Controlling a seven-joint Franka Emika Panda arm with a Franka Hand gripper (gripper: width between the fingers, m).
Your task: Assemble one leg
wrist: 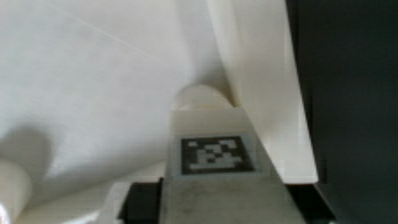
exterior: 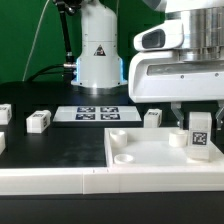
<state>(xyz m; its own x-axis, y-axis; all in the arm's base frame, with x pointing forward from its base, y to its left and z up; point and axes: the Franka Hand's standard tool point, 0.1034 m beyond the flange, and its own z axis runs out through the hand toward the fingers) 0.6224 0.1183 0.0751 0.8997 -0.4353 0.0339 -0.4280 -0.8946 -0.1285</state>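
My gripper (exterior: 199, 117) is shut on the leg (exterior: 200, 134), a small white block with a black-and-white tag. It holds the leg upright over the near corner of the large white plate (exterior: 150, 150), at the exterior view's right. In the wrist view the leg (wrist: 217, 135) sits between my dark fingers (wrist: 143, 202), and its rounded far end points at the plate (wrist: 89, 80) close to its raised edge. Whether the end touches the plate is hidden. Round sockets (exterior: 120, 135) show at the plate's corners.
Four more white legs lie on the black table: one (exterior: 39, 121) left of the marker board (exterior: 92, 113), one (exterior: 152, 118) behind the plate, two (exterior: 3, 115) at the far left. The robot base (exterior: 97, 55) stands behind. A white rail (exterior: 60, 180) runs along the front.
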